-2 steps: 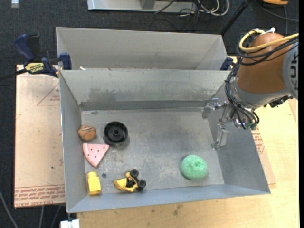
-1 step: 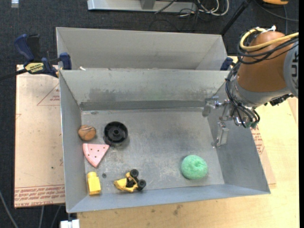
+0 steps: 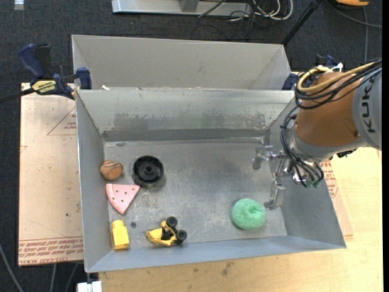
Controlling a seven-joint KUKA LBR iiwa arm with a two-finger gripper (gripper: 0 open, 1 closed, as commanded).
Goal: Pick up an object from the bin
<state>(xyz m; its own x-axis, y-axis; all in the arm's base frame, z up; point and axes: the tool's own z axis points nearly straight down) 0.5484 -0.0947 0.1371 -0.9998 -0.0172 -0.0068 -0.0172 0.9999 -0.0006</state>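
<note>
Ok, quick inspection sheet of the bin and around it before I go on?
surface: grey metal bin, scuffed floor.
job's things: green ball, front right, nearest the jaws.
clutter: brown lump, black ring, pink wedge, yellow block, yellow-black toy, all left.
jaws: just right of the green ball; open or shut unclear.
cables: yellow loops at the wrist of the arm; more on floor behind.
surroundings: dark floor, metal stand foot behind bin.
</note>
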